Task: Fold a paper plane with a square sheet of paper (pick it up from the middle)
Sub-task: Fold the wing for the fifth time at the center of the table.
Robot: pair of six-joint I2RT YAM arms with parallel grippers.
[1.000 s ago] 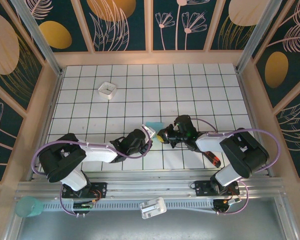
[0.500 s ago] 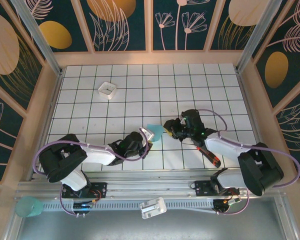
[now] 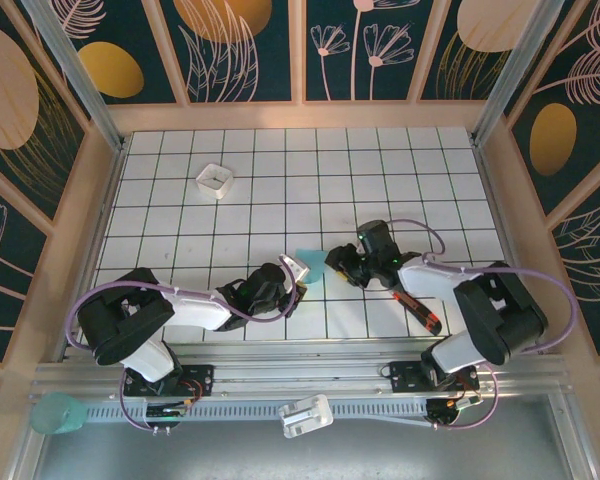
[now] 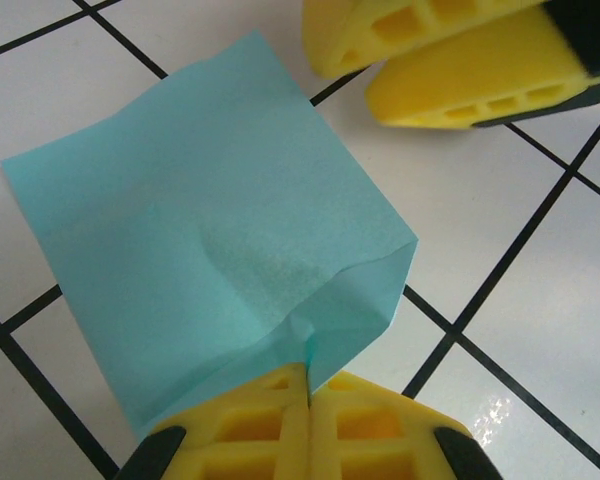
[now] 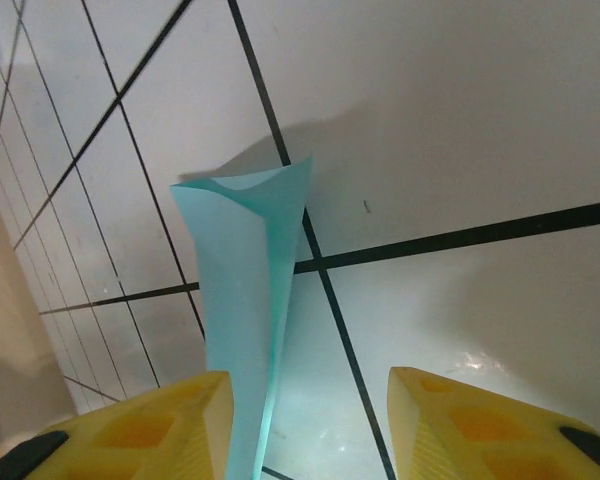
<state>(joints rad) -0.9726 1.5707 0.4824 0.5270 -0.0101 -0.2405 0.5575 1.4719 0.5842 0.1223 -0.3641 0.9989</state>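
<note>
I'm looking down on a white table point(image 3: 380, 170) ruled in black grid lines and fenced by dark floral panels point(image 3: 245, 45). The paper point(image 3: 308, 256) sits in the near rows around the middle, between my two grippers, and is lifted partly off the tiles. My left gripper point(image 3: 294, 268) is clamped tight on its near edge. In the left wrist view the yellow pads point(image 4: 250, 420) meet, with the turquoise sheet pinched and puckered between them. The rest of the sheet fans away over a grid line. My right gripper point(image 3: 336, 266) is just beside the paper's far side, jaws parted and gripping nothing. From its wrist view the sheet stands as a curled, upright fold close by one finger point(image 5: 150, 425), with bare tile in the gap. A white tray point(image 3: 215, 180) sits well apart at the far left. A red-and-black tool point(image 3: 420, 310) lies beside the right arm.
</note>
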